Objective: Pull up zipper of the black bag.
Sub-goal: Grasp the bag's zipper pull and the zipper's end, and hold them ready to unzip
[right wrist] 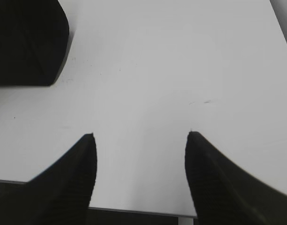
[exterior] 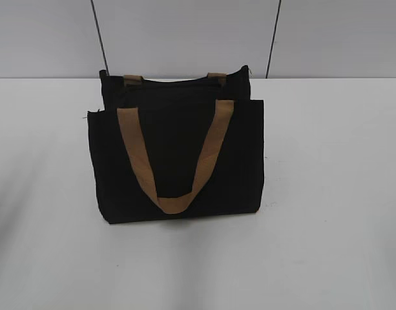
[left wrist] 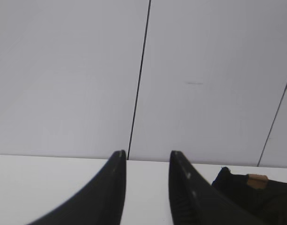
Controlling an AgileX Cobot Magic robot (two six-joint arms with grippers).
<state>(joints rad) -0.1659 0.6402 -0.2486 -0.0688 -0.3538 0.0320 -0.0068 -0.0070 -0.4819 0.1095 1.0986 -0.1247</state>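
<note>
Black fabric fills the middle of your exterior view: the black bag (exterior: 178,158) stands upright on the white bench (exterior: 333,213), one tan handle (exterior: 175,161) drooping down its front panel in a loop, the second handle (exterior: 133,79) just peeking over the top edge at 12 o'clock. You can make out a small pale speck at the bag's top corner, around 1 o'clock, which may be the zipper (exterior: 245,70), though it is too small to be sure. Neither arm shows in that view. Your left gripper (left wrist: 147,154) has its jaws spread with nothing between them, facing the grey wall (left wrist: 68,75), the bag at 4 o'clock. Your right gripper (right wrist: 141,136) looks down on bare bench, jaws wide apart and empty, bag at 10 o'clock.
</note>
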